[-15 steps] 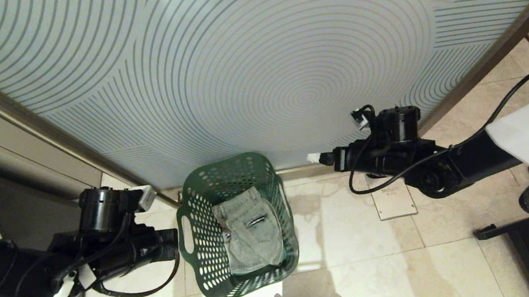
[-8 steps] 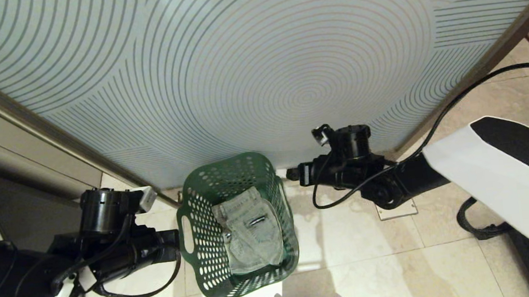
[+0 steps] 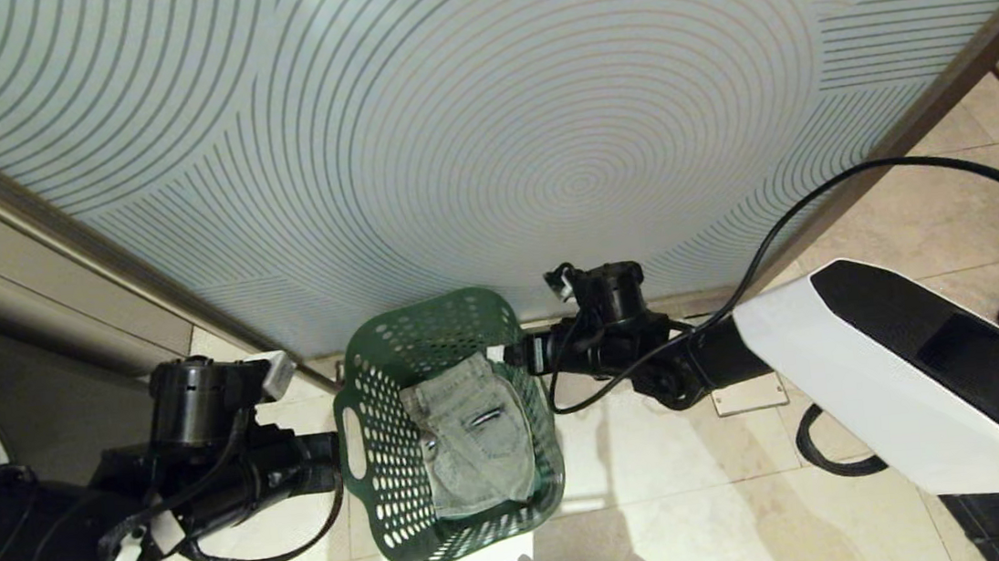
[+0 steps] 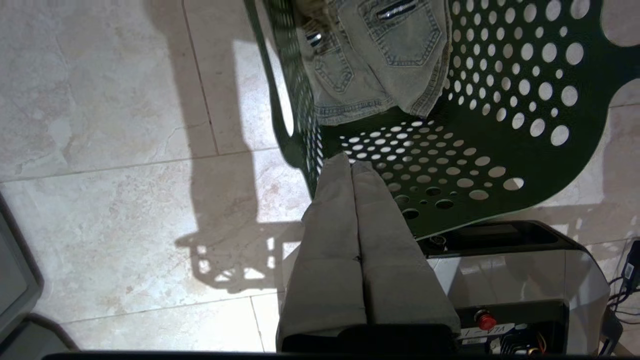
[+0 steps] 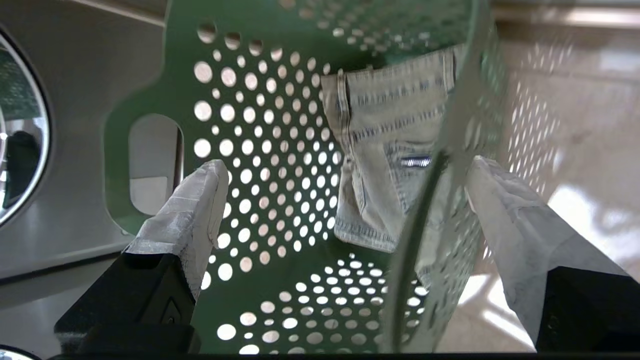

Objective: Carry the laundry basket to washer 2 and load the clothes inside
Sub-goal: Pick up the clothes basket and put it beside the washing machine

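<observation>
Now right gripper (image 5: 345,195) fingers spread, straddling laundry basket (image 5: 280,310) rim

A pale blue-grey frosted panel (image 3: 484,117) printed with thin concentric rings fills the view from nine through twelve to two o'clock. A brown metal frame strip (image 3: 923,107) edges it at two o'clock. Glossy beige marble floor tiles (image 3: 694,491) spread from four to seven o'clock, carrying a small pale rectangular floor plate (image 3: 751,394) at four o'clock.
</observation>
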Controlling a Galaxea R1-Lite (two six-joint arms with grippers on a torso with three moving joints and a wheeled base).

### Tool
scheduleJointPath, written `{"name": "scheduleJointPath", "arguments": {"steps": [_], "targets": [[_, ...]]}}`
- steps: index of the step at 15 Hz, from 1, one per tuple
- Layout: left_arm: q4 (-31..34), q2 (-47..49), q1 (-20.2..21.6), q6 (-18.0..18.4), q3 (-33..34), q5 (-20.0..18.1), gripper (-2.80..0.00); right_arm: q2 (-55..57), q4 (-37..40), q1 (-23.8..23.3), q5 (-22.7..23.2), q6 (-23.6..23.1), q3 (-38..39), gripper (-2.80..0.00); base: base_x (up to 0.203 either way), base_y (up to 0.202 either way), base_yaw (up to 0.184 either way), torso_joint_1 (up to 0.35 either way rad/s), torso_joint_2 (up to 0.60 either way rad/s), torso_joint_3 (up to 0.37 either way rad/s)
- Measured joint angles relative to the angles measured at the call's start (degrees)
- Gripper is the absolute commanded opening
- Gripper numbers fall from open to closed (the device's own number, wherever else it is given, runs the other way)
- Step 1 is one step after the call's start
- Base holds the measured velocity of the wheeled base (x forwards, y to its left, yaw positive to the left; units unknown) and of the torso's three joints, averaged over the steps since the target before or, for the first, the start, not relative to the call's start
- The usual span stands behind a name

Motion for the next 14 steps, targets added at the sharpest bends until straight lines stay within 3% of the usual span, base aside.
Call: {"name": "scheduleJointPath", "arguments": {"steps": [7, 10, 11, 14], "targets": [[-0.3, 6.3, -0.5, 0.2, -6.7, 4.1, -2.8, -0.3, 2.5, 1.6, -2.1, 0.5, 0.3, 0.0, 0.0, 0.0, 0.0, 0.0, 0.0, 0.0], [-4.0, 9.8, -0.7, 0.4, -7.8, 4.9, -2.8, -1.0, 4.0, 1.7, -2.2, 1.8, 0.4, 0.0, 0.0, 0.0, 0.0, 0.0, 0.0, 0.0], [-5.6, 11.0, -0.8, 0.5, -8.0, 5.0, 0.0, -1.2, 4.5, 1.7, -2.2, 2.1, 0.4, 0.0, 0.0, 0.0, 0.0, 0.0, 0.0, 0.0], [-6.4, 13.0, -0.9, 0.4, -8.9, 5.1, 0.0, -1.6, 5.3, 1.7, -2.2, 2.4, 0.4, 0.0, 0.0, 0.0, 0.0, 0.0, 0.0, 0.0]]}}
